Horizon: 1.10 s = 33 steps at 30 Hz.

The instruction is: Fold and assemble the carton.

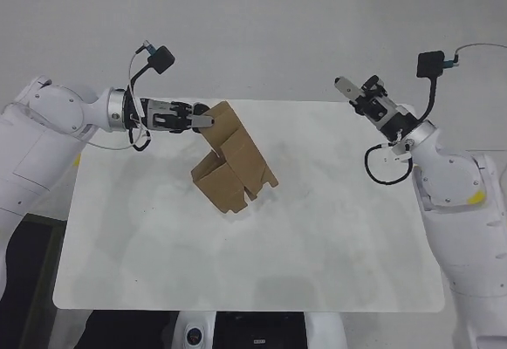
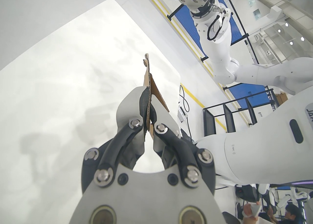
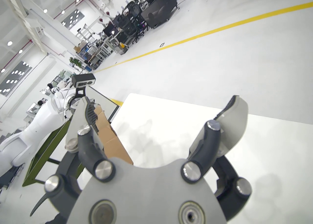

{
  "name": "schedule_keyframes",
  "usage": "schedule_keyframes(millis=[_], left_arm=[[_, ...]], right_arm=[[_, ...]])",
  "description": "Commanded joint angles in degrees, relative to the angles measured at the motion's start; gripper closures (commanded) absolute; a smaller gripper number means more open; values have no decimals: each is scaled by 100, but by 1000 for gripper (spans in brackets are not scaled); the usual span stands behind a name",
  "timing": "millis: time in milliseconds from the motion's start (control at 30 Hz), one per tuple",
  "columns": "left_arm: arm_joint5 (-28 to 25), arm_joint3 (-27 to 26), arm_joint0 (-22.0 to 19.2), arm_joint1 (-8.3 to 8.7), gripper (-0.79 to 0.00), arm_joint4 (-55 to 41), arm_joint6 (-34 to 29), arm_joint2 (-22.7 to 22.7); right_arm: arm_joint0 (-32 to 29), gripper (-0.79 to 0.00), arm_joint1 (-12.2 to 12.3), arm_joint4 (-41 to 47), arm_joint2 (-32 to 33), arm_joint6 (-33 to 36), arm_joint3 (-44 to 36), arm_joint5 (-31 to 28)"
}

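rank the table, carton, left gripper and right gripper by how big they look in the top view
1. table
2. carton
3. left gripper and right gripper: they look about alike, so they are not ranked against each other.

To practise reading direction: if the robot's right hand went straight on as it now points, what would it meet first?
Probably nothing: the open right hand aims off beyond the white table; the brown cardboard carton lies aside.

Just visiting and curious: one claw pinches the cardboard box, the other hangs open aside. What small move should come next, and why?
Probably bring the right gripper in toward the carton. The left gripper is shut on one flap, while the right one is open, empty and well apart from it.
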Motion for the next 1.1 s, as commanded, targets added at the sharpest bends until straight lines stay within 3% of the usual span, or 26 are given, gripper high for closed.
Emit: schedule_keyframes(millis=[0, 567, 967, 1000, 1067], left_arm=[[54, -5, -33, 0, 0, -84, -53, 73], [-243, -260, -410, 154, 0, -31, 243, 922], [-318, -508, -753, 310, 0, -691, 317, 1591], [-315, -516, -779, 321, 0, -760, 314, 1633], [-302, -541, -826, 340, 0, -907, 301, 1708]], right_arm=[[132, -785, -14, 68, -171, 250, 197, -131], [1500, -785, -308, 1544, -1886, 2617, 1824, -1435], [1958, -773, -538, 2061, -2644, 2917, 2264, -2230], [1985, -690, -555, 2131, -2684, 2936, 2298, -2272], [2032, -388, -586, 2246, -2768, 2986, 2358, -2335]])
